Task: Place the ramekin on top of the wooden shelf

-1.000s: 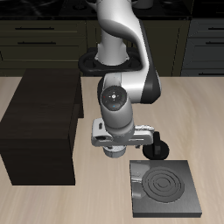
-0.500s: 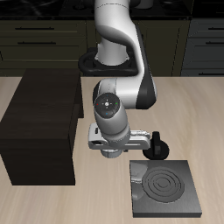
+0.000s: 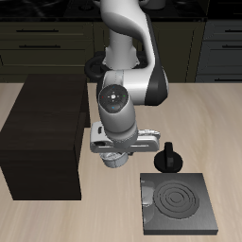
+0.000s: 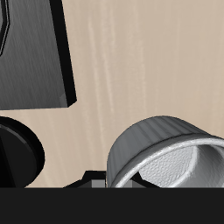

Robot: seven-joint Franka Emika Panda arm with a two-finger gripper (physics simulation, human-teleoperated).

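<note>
Wrist view: the ramekin [image 4: 166,157] is seen clamped by its rim in the gripper [image 3: 115,157] and lifted off the table [image 3: 203,123], presumably for carrying over the wooden shelf [image 3: 45,128] standing beside the claw.

We record the ramekin [image 4: 166,153] as pale grey with fine vertical ribbing outside and a lighter, speckled grey inside. The wooden shelf [image 3: 45,132] reads near-black brown. The counter [image 3: 203,118] shows light beige wood grain. The stove plate [image 3: 178,203] is dark grey with concentric rings. The stove's knob [image 3: 168,159] is black.
</note>
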